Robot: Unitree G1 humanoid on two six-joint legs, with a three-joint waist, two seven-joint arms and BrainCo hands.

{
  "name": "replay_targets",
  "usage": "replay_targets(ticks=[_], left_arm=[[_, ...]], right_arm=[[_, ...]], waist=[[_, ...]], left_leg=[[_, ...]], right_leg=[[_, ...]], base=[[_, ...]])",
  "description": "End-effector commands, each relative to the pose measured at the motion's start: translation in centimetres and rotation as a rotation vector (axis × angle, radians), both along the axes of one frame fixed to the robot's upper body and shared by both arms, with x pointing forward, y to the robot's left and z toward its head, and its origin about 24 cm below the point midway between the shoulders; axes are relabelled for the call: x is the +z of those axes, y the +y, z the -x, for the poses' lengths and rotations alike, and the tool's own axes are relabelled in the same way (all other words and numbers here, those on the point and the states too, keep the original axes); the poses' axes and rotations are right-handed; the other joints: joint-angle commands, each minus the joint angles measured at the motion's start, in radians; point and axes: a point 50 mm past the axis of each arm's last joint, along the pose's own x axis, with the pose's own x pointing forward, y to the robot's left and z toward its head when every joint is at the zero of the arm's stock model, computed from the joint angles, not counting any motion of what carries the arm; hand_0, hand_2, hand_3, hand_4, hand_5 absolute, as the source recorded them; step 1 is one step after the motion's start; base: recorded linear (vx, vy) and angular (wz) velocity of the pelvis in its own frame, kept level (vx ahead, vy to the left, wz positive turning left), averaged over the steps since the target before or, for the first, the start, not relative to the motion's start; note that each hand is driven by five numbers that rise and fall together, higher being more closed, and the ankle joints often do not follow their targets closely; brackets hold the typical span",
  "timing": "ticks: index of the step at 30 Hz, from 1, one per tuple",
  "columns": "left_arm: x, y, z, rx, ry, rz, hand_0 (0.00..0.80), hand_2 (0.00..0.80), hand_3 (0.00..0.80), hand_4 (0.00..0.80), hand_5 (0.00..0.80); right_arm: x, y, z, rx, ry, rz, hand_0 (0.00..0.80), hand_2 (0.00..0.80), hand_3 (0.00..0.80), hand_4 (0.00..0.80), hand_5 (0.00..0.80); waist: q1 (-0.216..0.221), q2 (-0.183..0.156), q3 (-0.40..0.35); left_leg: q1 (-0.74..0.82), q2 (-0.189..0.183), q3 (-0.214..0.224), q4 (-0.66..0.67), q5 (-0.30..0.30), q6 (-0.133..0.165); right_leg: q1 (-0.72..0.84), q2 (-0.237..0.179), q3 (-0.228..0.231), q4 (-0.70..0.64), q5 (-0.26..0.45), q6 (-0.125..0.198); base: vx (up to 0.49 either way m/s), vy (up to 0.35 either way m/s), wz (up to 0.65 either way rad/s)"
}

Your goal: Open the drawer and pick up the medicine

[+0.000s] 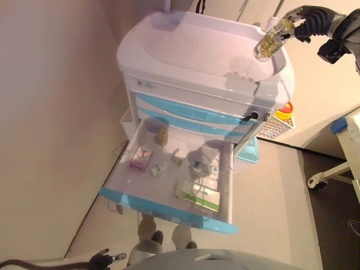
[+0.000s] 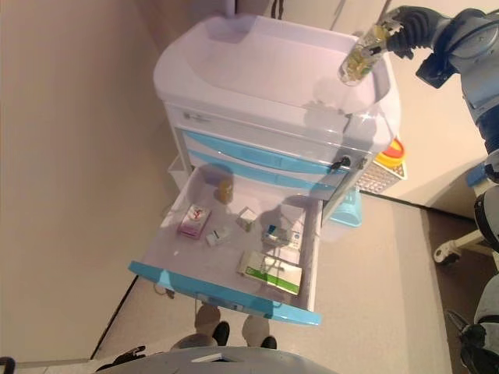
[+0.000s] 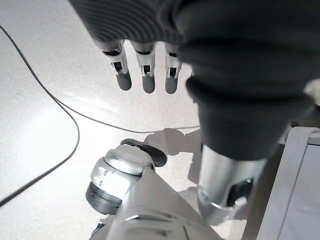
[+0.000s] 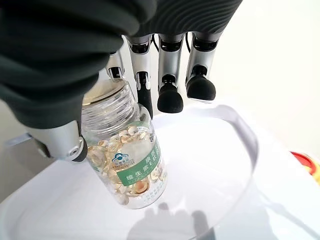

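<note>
A white medical cart (image 1: 197, 50) with blue drawer fronts stands before me. Its lowest drawer (image 1: 169, 205) is pulled open and holds several small medicine boxes, among them a green-and-white box (image 1: 197, 195) and a pink box (image 1: 140, 158), plus a small amber bottle (image 1: 162, 136). My right hand (image 1: 310, 21) is shut on the neck of a clear bottle of yellow capsules (image 1: 270, 40), held tilted above the cart's top tray at its right rim; it also shows in the right wrist view (image 4: 131, 165). My left hand (image 3: 145, 75) hangs low over the floor, fingers straight and empty.
A beige wall (image 1: 50, 112) runs close along the cart's left. A yellow-and-red item and a mesh basket (image 1: 278, 124) hang on the cart's right side. A white frame with a caster wheel (image 1: 323, 179) stands at the right.
</note>
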Motion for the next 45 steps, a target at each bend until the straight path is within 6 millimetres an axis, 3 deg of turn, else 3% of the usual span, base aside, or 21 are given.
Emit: replay_targets(ticks=[1, 12, 19, 29, 33, 34, 36, 37, 45], left_arm=[[0.9, 2.4, 0.0, -0.012, -0.009, -0.06, 0.0, 0.0, 0.0, 0.0, 0.0], [1.2, 2.6, -0.5, -0.038, -0.034, -0.069, 0.0, 0.0, 0.0, 0.0, 0.0], [1.4, 2.6, -1.2, -0.053, -0.069, -0.067, 0.0, 0.0, 0.0, 0.0, 0.0], [1.8, 2.7, -2.3, -0.067, -0.113, -0.069, 0.0, 0.0, 0.0, 0.0, 0.0], [1.9, 2.8, -2.6, -0.068, -0.118, -0.073, 0.0, 0.0, 0.0, 0.0, 0.0], [2.0, 2.9, -2.7, -0.068, -0.119, -0.073, 0.0, 0.0, 0.0, 0.0, 0.0], [2.0, 2.9, -2.8, -0.066, -0.121, -0.072, 0.0, 0.0, 0.0, 0.0, 0.0], [2.0, 2.9, -2.8, -0.064, -0.122, -0.072, 0.0, 0.0, 0.0, 0.0, 0.0], [2.0, 3.2, -2.4, -0.055, -0.111, -0.075, 0.0, 0.0, 0.0, 0.0, 0.0]], right_arm=[[5.4, 0.2, 1.0, -0.066, -0.184, 0.085, 0.8, 0.8, 0.8, 0.8, 0.8], [5.5, -2.0, 1.5, -0.198, -0.301, 0.153, 0.8, 0.8, 0.8, 0.8, 0.8], [6.0, -1.9, 1.6, -0.221, -0.35, 0.266, 0.8, 0.8, 0.8, 0.8, 0.8], [5.3, -1.2, 1.2, -0.19, -0.202, 0.438, 0.8, 0.8, 0.8, 0.8, 0.8], [4.6, -1.1, 0.9, -0.173, -0.141, 0.429, 0.8, 0.8, 0.8, 0.8, 0.8], [4.5, -1.1, 0.8, -0.172, -0.13, 0.423, 0.744, 0.744, 0.744, 0.744, 0.744], [4.2, -1.2, 0.7, -0.174, -0.12, 0.421, 0.122, 0.122, 0.122, 0.122, 0.122], [4.2, -1.2, 0.7, -0.178, -0.115, 0.419, 0.0, 0.0, 0.0, 0.0, 0.0], [4.3, -1.8, 0.9, -0.198, -0.13, 0.423, 0.0, 0.0, 0.0, 0.0, 0.0]], waist=[[0.047, -0.05, -0.013], [0.09, -0.04, 0.033], [0.102, -0.039, 0.059], [0.103, -0.05, 0.073], [0.105, -0.054, 0.074], [0.104, -0.054, 0.074], [0.104, -0.054, 0.076], [0.105, -0.054, 0.076], [0.11, -0.056, 0.076]], left_leg=[[-0.009, -0.058, -0.005, -0.003, -0.061, -0.002], [-0.065, -0.062, -0.05, -0.003, -0.041, -0.007], [-0.088, -0.059, -0.057, -0.003, -0.035, -0.011], [-0.091, -0.056, -0.051, -0.003, -0.036, -0.011], [-0.089, -0.055, -0.049, -0.003, -0.037, -0.01], [-0.089, -0.055, -0.048, -0.003, -0.037, -0.011], [-0.088, -0.054, -0.046, -0.003, -0.037, -0.011], [-0.088, -0.054, -0.045, -0.003, -0.037, -0.011], [-0.089, -0.053, -0.044, -0.003, -0.036, -0.012]], right_leg=[[0.051, -0.008, -0.008, 0.042, -0.054, 0.056], [0.022, -0.01, -0.048, 0.024, -0.05, 0.053], [0.006, -0.012, -0.062, 0.02, -0.049, 0.052], [-0.002, -0.013, -0.062, 0.026, -0.049, 0.053], [-0.001, -0.012, -0.062, 0.027, -0.049, 0.053], [-0.001, -0.012, -0.061, 0.027, -0.049, 0.053], [-0.001, -0.013, -0.061, 0.028, -0.048, 0.053], [-0.002, -0.013, -0.061, 0.028, -0.048, 0.053], [-0.002, -0.015, -0.065, 0.026, -0.044, 0.056]], base=[[-0.023, -0.015, 0.2], [-0.047, -0.007, 0.16], [-0.038, -0.003, 0.1], [-0.01, -0.001, 0.03], [0.0, 0.0, 0.0], [0.0, 0.0, 0.0], [0.0, 0.0, 0.0], [0.0, 0.0, 0.0], [0.0, 0.0, 0.0]])
